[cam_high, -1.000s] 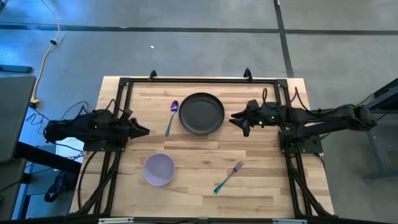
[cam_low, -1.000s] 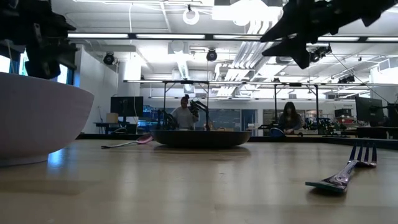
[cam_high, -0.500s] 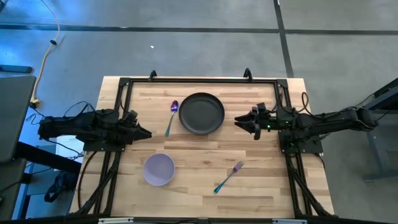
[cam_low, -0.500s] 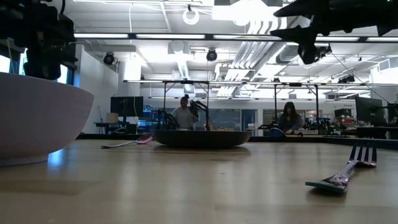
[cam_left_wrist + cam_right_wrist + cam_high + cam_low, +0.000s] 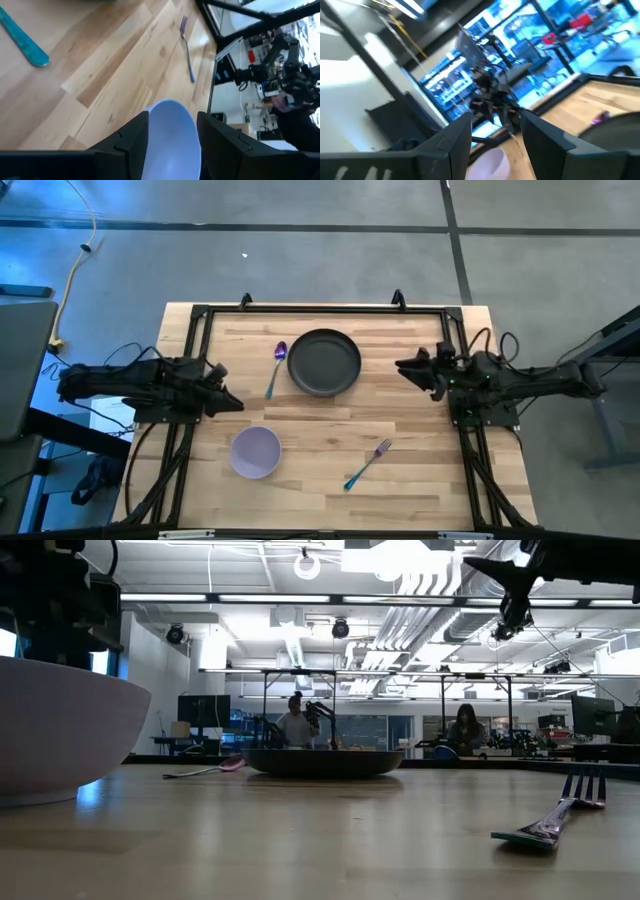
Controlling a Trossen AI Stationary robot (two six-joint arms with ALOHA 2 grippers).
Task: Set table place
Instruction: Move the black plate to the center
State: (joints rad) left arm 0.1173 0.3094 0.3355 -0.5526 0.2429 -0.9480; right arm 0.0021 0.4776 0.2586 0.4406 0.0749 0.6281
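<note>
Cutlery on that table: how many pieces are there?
2. The spoon lies just left of the dark plate; the fork lies nearer the front edge, right of the lavender bowl. None looks hidden.

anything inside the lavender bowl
Nothing: from above, the small round lavender bowl shows only its bare inside. It sits on the pale wooden table; the patch beneath it is hidden.

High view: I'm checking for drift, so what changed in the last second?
Both arms moved: the right tool away from the plate toward the right edge, the left tool slightly toward the front edge. Neither holds anything. Plate, spoon, bowl and fork stayed put.
</note>
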